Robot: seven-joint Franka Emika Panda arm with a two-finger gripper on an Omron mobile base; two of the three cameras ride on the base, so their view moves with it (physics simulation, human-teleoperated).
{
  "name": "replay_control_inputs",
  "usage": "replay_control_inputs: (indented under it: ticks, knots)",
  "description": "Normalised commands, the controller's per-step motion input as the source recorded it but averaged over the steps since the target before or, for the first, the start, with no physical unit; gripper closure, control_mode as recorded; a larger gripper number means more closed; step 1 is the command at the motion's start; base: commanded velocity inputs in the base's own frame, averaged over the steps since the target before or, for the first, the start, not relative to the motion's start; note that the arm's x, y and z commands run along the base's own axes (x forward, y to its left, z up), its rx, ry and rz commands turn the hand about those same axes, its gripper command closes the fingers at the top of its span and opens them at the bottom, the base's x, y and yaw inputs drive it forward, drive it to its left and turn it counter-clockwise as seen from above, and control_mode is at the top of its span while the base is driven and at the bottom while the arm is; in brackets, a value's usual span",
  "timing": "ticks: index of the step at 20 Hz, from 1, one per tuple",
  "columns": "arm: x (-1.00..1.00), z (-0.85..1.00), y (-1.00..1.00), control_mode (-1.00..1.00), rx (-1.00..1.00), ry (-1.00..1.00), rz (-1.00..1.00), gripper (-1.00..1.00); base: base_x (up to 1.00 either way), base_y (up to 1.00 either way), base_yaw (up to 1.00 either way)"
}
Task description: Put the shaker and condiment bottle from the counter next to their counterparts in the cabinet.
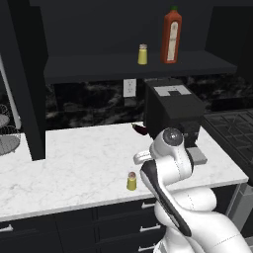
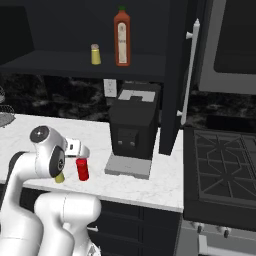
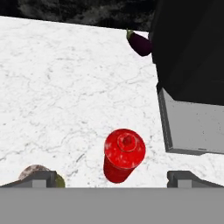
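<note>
Hand view: jaws spread wide, nothing between them; gripper [image 3: 112,177] hangs over the red bottle [image 3: 124,155], which stands upright on the counter [image 3: 65,87] beside the coffee machine's grey tray [image 3: 192,127]. Shaker [image 3: 37,174] sits just past one fingertip [image 3: 41,179].

Step in hand, as I judge it: grasp the bottle. Centre it between the jaws first, descend straight, close on the body below the cap, clear of shaker and tray.

Counterparts wait on the cabinet shelf [image 1: 99,69]: tall sauce bottle [image 1: 172,35], pale-capped shaker [image 1: 143,54]. Label print too small to read.
</note>
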Motion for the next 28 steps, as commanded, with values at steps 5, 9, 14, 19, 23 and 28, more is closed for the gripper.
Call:
replay_control_inputs:
  ticks: [5, 9, 14, 19, 23, 28]
  knots:
    - [-0.29, -0.21, -0.03, -1.0, 0.0, -0.14, 0.0, -1.0, 0.0, 0.0, 0.0]
    - [-0.19, -0.23, -0.11, -1.0, 0.0, -0.11, 0.0, -1.0, 0.0, 0.0, 0.0]
    - [-0.2, -0.28, -0.17, -1.0, 0.0, -0.11, 0.0, -1.0, 0.0, 0.0, 0.0]
    - [-0.27, -0.38, -0.21, -1.0, 0.0, -0.14, 0.0, -1.0, 0.0, 0.0, 0.0]
    - [-0.23, -0.48, -0.24, -1.0, 0.03, -0.13, 0.0, -1.0, 0.0, 0.0, 0.0]
    - [-0.08, -0.44, -0.31, -1.0, 0.09, -0.13, 0.0, -1.0, 0.0, 0.0, 0.0]
